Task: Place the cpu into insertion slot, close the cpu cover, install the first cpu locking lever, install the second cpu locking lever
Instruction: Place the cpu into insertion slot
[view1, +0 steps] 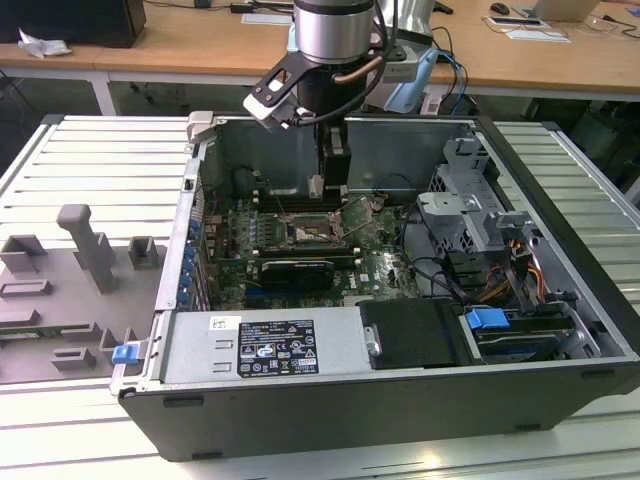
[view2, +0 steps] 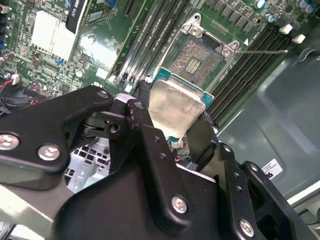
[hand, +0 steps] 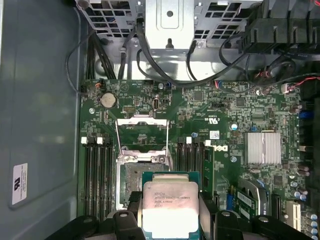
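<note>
**Clerk:** Item one, nearest the wrist?
**Checker:** Gripper (view2: 173, 116), black, two fingers (view2: 145, 125), pinched on the cpu (view2: 176, 100) at two opposite edges.

**Clerk:** Item two, the cpu. Location?
**Checker:** Held off the board. In the first wrist view it is just beside and partly over the insertion slot (hand: 129, 184). By my reading it is not seated.

**Clerk:** Handling?
**Checker:** Judged light, thin and stiff. The smooth metal face is likely slippery and the underside likely fragile (treat as do-not-touch). Best hold is the edges of the green rim, where the fingers have it.

**Clerk:** Facing and axis?
**Checker:** Silver face toward the wrist cameras, away from the board, lying roughly flat. It is square, so it has no long axis. Its edges run about parallel to the slot's rim.

**Clerk:** Beyond it?
**Checker:** Cpu cover (hand: 141, 134), swung open just past the slot. Then the green motherboard (hand: 225, 112), then the wall of the computer case (view1: 350, 410).
</note>
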